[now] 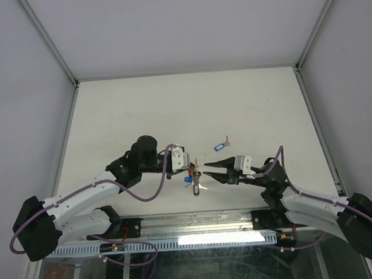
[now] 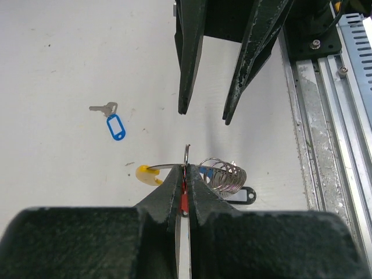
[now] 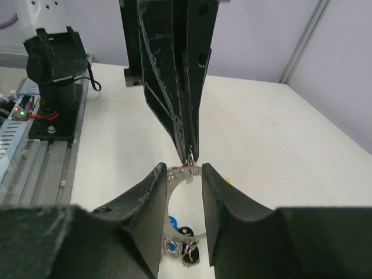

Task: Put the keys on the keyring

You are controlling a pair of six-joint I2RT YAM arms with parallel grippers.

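Item: red-tagged key [image 2: 183,201], pinched by the left gripper [image 2: 185,174] above the worktop, keyring [image 2: 224,174] apparently caught alongside. The right gripper [image 3: 183,171] is spread; the key could be twisted loose by off-centre closure.

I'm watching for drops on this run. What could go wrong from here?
1. The left end effector pinches only a thin edge of the red tag; a nudge from the open right end effector, poised just opposite, could twist it loose.
2. The keyring crowds that same grip, so a finger might snag its coils.
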